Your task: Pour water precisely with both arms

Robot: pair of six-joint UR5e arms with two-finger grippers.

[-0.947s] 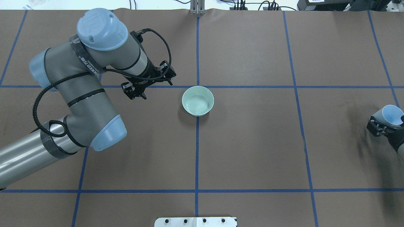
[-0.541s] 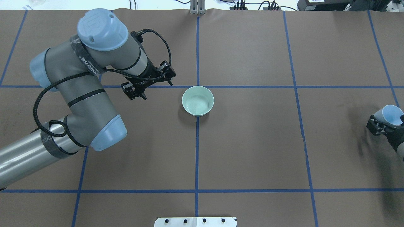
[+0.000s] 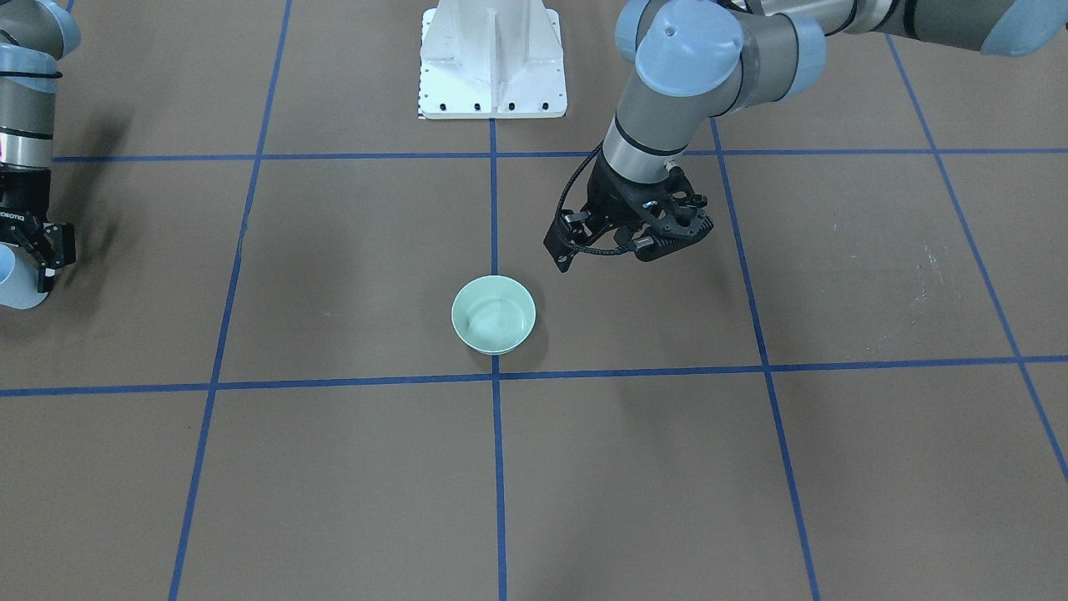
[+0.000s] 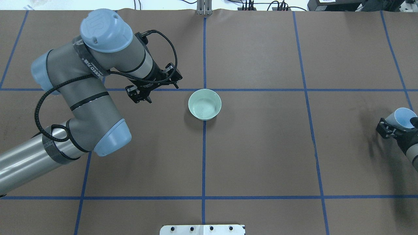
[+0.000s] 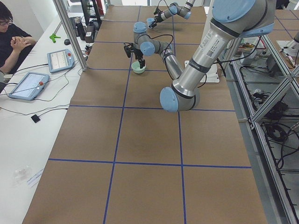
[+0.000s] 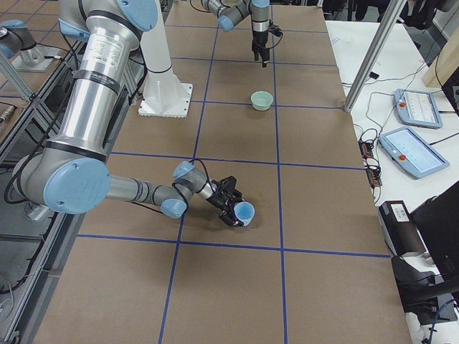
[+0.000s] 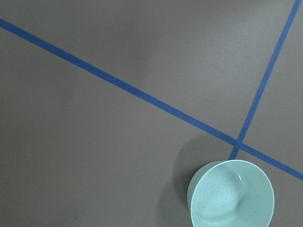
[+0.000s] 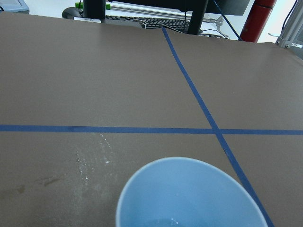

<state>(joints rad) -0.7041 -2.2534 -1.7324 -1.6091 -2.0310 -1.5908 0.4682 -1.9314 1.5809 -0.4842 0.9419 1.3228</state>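
Observation:
A pale green bowl stands upright at the table's middle, on a crossing of blue tape lines; it also shows in the front view and the left wrist view. My left gripper hangs point-down just left of the bowl, open and empty, and apart from the bowl. My right gripper is at the table's far right edge, open around a light blue cup. The cup stands upright on the table. Its rim fills the bottom of the right wrist view.
The white bolted pedestal stands at the robot's side of the table. Blue tape lines divide the brown table cover into squares. An operator sits by a side bench with control tablets. An aluminium post stands at that table edge.
My right gripper and the blue cup have barely moved. The left arm and the bowl have not moved.

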